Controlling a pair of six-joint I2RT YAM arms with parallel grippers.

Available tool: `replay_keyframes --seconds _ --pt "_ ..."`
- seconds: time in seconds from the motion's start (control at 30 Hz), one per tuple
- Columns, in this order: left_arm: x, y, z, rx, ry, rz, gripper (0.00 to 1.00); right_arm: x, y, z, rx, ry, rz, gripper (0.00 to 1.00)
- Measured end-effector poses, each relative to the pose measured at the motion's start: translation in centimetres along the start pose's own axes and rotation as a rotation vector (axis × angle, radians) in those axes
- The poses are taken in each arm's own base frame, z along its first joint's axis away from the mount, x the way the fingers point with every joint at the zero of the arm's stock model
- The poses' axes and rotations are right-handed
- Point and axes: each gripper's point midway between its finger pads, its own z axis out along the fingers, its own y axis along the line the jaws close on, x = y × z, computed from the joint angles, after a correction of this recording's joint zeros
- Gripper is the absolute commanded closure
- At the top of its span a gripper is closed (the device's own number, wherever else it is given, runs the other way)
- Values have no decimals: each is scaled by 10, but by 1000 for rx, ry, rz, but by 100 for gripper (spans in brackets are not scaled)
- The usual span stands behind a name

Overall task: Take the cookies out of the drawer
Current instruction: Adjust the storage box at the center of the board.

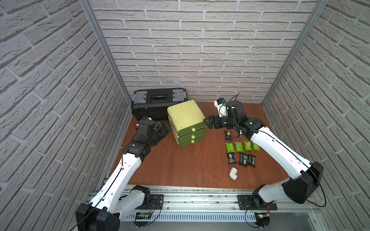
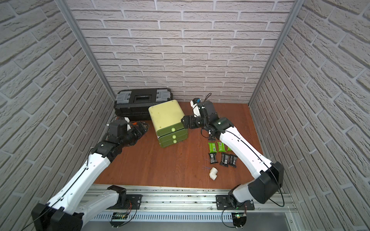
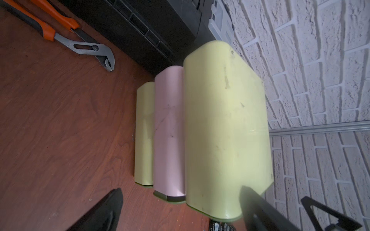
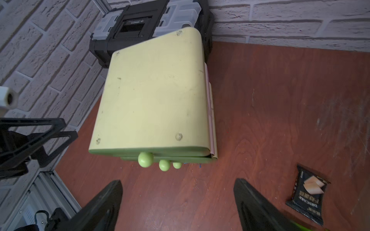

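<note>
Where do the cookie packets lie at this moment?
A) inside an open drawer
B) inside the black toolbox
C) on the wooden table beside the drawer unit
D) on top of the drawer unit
C: the cookie packets lie in rows on the wooden table beside the drawer unit, whose drawers look shut.

cookies (image 1: pixel 238 147) in rows on table (image 1: pixel 180 170), beside closed drawer unit (image 1: pixel 186 118); white elbow (image 1: pixel 233 172) near.

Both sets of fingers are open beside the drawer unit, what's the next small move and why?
Probably pull the right fingers back from the drawer unit, then the left fingers: both sets stand open and empty, all three drawers look shut, and the cookies lie on the table.
</note>
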Motion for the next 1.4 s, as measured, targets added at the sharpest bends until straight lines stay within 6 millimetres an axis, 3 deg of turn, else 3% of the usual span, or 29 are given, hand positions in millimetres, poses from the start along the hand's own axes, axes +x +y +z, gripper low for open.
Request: replay_keyframes --seconds 0.17,0.3,0.47,0.73,0.87,1.07,1.3,1.4 --pt "-11 -13 16 17 23 29 5 -23 6 46 -99 74 -5 11" --pt "-20 -19 29 35 25 43 8 -12 -6 80 -103 162 11 14" --pt "-24 -19 49 22 56 69 16 2 -16 92 -127 228 36 21" --pt "-32 -30 64 38 70 121 33 5 -14 88 -164 250 32 32" --pt "-30 -33 68 54 78 141 38 16 -10 83 -199 263 42 34" --pt "-18 -48 72 77 98 195 42 40 2 57 -231 282 52 35" --pt "-4 -63 76 98 118 258 38 71 15 22 -236 308 83 30" --pt "-1 -66 77 102 128 274 26 75 17 8 -217 288 79 21"
